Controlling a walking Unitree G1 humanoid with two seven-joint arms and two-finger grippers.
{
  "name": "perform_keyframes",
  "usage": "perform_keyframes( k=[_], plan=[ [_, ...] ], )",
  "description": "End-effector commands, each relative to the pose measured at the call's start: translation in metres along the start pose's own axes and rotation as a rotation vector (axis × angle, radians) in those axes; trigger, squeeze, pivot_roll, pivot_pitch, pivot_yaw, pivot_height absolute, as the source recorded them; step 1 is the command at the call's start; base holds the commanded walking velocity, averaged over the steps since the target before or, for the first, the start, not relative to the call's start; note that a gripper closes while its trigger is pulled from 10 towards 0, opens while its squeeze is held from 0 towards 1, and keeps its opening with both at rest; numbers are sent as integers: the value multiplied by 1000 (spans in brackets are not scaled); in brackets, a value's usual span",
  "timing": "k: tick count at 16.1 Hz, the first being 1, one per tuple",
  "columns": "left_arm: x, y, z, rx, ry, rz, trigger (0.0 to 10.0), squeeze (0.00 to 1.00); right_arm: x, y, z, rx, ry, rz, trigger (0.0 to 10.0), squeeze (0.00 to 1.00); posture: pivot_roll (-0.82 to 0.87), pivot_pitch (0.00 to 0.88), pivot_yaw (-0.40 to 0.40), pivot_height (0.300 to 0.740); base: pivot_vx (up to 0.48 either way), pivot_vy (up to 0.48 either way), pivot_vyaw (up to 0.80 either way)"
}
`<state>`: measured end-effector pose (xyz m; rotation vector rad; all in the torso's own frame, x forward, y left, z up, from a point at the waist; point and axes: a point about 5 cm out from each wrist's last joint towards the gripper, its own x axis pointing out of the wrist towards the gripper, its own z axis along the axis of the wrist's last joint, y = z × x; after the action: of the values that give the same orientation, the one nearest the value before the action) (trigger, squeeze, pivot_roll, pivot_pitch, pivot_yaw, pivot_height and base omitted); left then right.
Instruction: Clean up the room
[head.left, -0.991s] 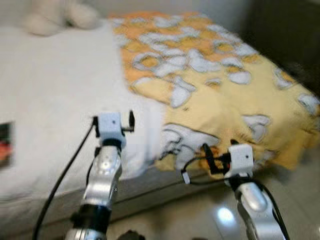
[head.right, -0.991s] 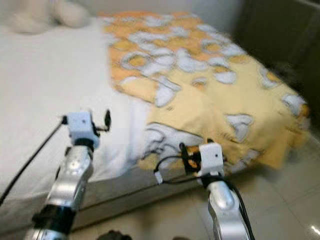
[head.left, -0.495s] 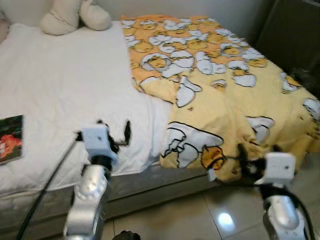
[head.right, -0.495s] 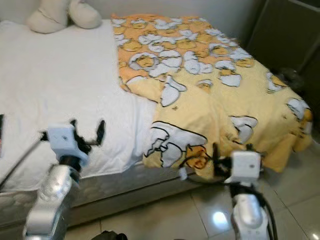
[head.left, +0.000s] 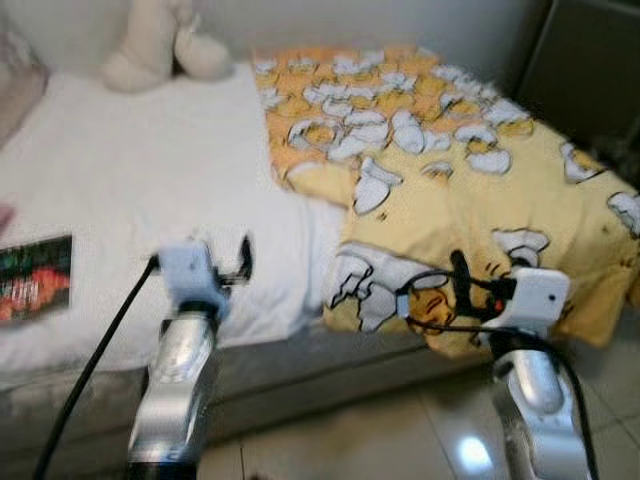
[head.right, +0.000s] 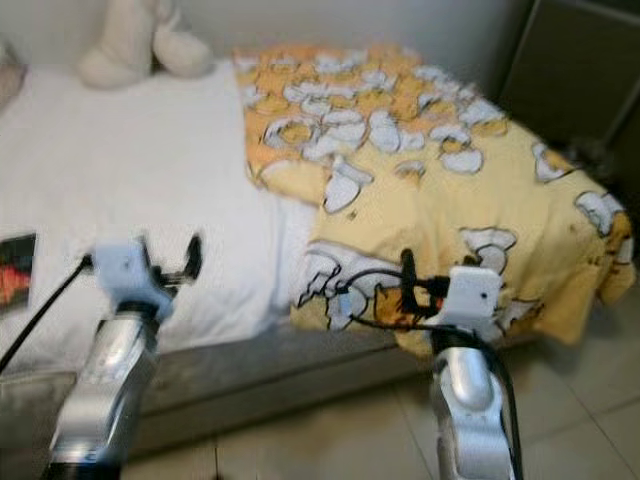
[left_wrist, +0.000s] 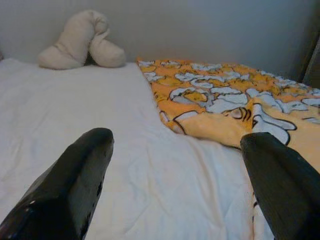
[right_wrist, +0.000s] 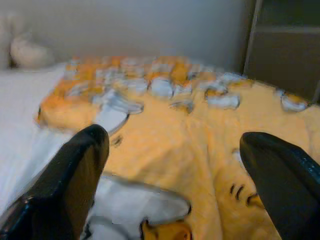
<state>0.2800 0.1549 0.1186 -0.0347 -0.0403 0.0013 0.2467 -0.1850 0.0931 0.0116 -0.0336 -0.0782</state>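
Both arms are hovering at the bed's (head.left: 150, 190) near edge, left gripper (left_wrist: 175, 185) and right gripper (right_wrist: 175, 180) spread wide, grasping nothing. The yellow blanket (head.left: 470, 180) is lying spread out on the right half, so I'd be pinching its near hem first, low and square.

Both head views are smeared by motion blur — the cartoon figures printed on the yellow-and-orange quilt (head.left: 470, 190) can still be made out. The flat book with a dark red-and-green cover (head.left: 35, 277) is cut by the picture's left edge, its cover picture unreadable. The cream plush toy (head.left: 160, 45) runs off the top edge — its upper part is unseen.
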Motion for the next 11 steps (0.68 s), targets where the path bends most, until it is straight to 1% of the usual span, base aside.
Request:
perform_keyframes(
  k=[1, 5, 7, 8, 9, 10, 11],
  plan=[
    [1, 0, -5, 14, 27, 11, 10000, 0, 2, 7, 0, -6, -6, 42, 10000, 0, -175, 0, 24, 740, 368, -307, 0],
    [3, -6, -5, 35, 21, -29, 10000, 0, 2, 10, -4, -17, 5, 62, 10000, 0, -191, 0, 33, 740, 367, -306, 0],
    [2, -12, -5, 39, 9, -56, 10000, 0, 1, 10, -7, -21, 15, 68, 10000, 0, -192, 0, 29, 740, 289, -381, 0],
    [3, -9, -9, 66, 30, -21, 10000, 0, 1, 10, -8, -22, 22, 79, 10000, 0, -191, 0, 26, 740, 285, -382, 0],
    [5, -2, -14, 106, 65, 30, 10000, 0, 2, 11, -9, -23, 28, 87, 10000, 0, -192, 0, 25, 740, 0, -428, 0],
    [6, 4, -20, 124, 96, 58, 10000, 0, 2, 11, -10, -24, 32, 93, 10000, 0, -192, 0, 21, 740, 0, -424, 0],
    [8, 8, -23, 130, 112, 79, 10000, 0, 1, 11, -11, -25, 37, 103, 10000, 0, -192, 0, 20, 740, 379, -292, 0]
  ],
)
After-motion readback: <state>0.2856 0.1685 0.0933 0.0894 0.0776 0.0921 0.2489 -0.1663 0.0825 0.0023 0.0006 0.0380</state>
